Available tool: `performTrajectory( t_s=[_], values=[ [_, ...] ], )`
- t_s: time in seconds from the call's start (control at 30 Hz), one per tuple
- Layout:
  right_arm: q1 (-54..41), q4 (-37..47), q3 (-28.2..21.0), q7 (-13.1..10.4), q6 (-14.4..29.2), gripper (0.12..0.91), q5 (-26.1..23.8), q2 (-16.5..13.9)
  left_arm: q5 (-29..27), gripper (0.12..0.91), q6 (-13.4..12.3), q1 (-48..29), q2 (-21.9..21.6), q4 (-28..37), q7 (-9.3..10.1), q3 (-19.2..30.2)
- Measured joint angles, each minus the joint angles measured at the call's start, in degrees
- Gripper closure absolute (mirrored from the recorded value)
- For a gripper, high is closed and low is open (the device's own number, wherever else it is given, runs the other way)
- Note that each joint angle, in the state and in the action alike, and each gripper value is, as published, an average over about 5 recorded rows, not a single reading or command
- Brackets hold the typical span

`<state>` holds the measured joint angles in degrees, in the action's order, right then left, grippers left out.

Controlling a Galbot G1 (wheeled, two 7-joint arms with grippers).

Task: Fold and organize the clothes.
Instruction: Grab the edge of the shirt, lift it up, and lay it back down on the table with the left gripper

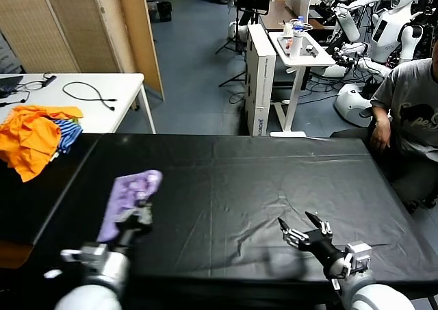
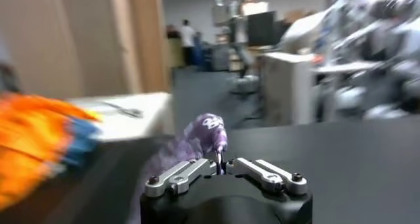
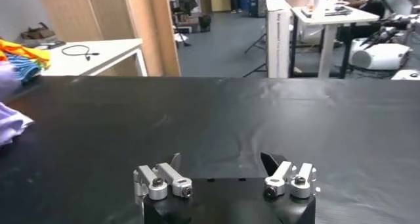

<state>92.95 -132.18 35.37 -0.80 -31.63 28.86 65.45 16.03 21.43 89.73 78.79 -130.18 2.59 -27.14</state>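
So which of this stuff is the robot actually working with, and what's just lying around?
Part of the job:
- lavender T-shirt, folded, held by the shut left gripper
- right gripper, open and empty over the black table

Just lying about:
- orange and blue-striped heap
- black cable on the white table
- seated person

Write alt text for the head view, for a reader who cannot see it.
The left claw is shut on a folded lavender T-shirt, held over the left part of a black table. The right claw hovers open and empty over the table's near right. An orange and blue-striped heap lies at far left.
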Motion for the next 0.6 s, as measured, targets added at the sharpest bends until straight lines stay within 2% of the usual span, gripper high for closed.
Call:
performTrajectory(
  t_s=[0.2,0.3,0.43,0.6],
  values=[
    [0.18,0.43,0.00,0.15,-0.41,0.118,1.49,0.89,-5.08,0.859,-1.45,-2.57,6.15,6.72,-0.64,10.75],
    [-0.27,1.09,-0.34,0.31,-1.22,0.118,3.59,0.47,-8.00,0.791,-1.14,-3.14,7.43,9.63,-1.55,14.11],
    [-1.26,2.06,-1.39,0.07,-2.69,0.118,6.81,-0.59,-9.62,0.562,-1.33,-3.00,7.39,10.69,-2.80,16.98],
    [-3.24,3.19,-3.88,-1.07,-4.86,0.118,11.38,-1.82,-9.97,0.249,-3.90,-3.13,6.15,9.21,-4.40,17.15]
  ],
)
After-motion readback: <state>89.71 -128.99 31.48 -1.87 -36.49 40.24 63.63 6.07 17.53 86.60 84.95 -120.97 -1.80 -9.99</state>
